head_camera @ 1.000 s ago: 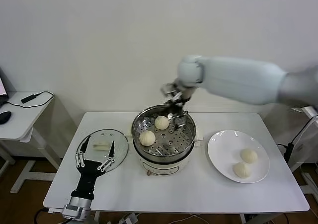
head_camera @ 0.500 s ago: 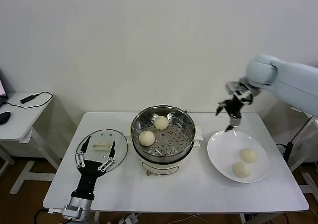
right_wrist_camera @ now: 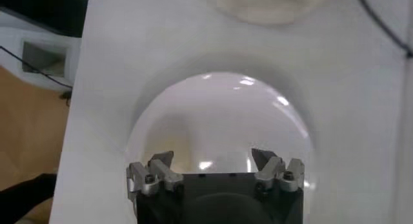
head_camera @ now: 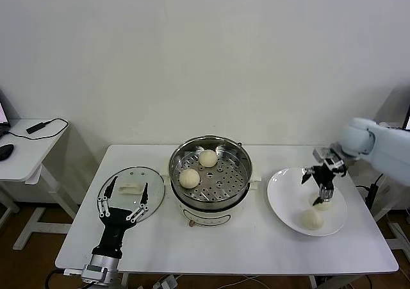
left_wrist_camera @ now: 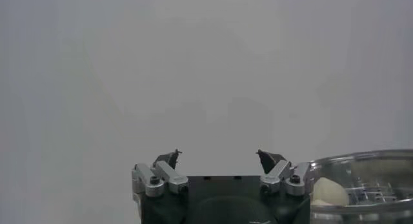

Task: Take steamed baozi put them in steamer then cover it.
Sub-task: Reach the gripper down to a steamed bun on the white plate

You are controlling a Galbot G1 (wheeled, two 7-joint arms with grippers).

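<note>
The right claw (head_camera: 323, 179), empty and wide open, has swung from the steamer (head_camera: 211, 173) to above the plate's (head_camera: 285, 199) far bun (head_camera: 323, 203), ready for a third pick, while the left claw (head_camera: 120, 200) waits open by the lid (head_camera: 131, 185).

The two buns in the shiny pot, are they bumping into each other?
Apart. The head view shows one bun farther back in the steamer and the other bun nearer the front, with holed tray showing between them.

Plain white wall (head_camera: 192, 52) behind white table (head_camera: 256, 250). Small side table (head_camera: 29, 151) at left, wood floor (head_camera: 9, 228) beneath.
</note>
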